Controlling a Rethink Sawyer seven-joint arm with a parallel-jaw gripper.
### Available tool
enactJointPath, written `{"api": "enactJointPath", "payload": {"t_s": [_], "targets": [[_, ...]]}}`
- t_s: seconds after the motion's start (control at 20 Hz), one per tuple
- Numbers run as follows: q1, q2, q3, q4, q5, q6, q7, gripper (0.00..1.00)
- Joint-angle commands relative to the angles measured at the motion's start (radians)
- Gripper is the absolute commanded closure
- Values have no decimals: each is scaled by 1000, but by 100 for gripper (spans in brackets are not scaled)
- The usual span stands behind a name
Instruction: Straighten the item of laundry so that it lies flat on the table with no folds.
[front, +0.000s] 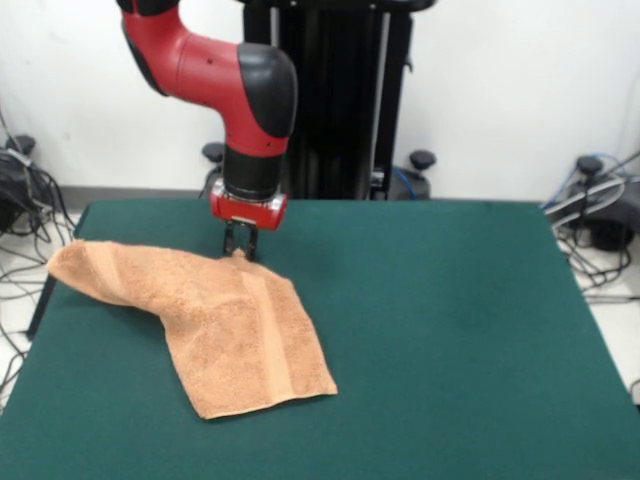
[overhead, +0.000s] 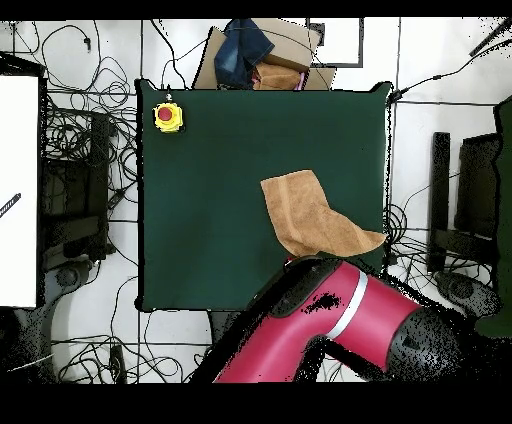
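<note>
- 1 peach-orange towel (front: 215, 325) is seen on the table (front: 440, 330), in the 9 o'clock half of the front view; in the overhead view it (overhead: 312, 215) lies toward 4 o'clock of the green top.
- 1 point of its far edge is raised into a small peak, from which the cloth slopes down toward 5 o'clock and toward 9 o'clock.
- 1 woven band stripe (front: 270, 335) is seen running along the 5 o'clock flap, which lies flat; the 9 o'clock part is creased.
- 1 gripper (front: 240, 252) is seen at the peak, at 12 o'clock of the towel, with its 2 dark fingers drawn close together and pinching the raised cloth.
- 1 red and black arm (front: 215, 70) is seen descending to it from 11 o'clock.
- 1 yellow box with a red button (overhead: 168, 117) is seen at the 10 o'clock corner of the table in the overhead view, well apart from the towel.
</note>
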Motion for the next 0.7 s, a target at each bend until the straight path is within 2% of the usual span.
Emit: {"api": "enactJointPath", "payload": {"t_s": [0.05, 0.55, 0.7], "targets": [[17, 52, 97, -131, 8, -91, 168, 100], [5, 47, 109, -135, -2, -70, 162, 100], [36, 47, 93, -105, 37, -102, 189, 100]]}}
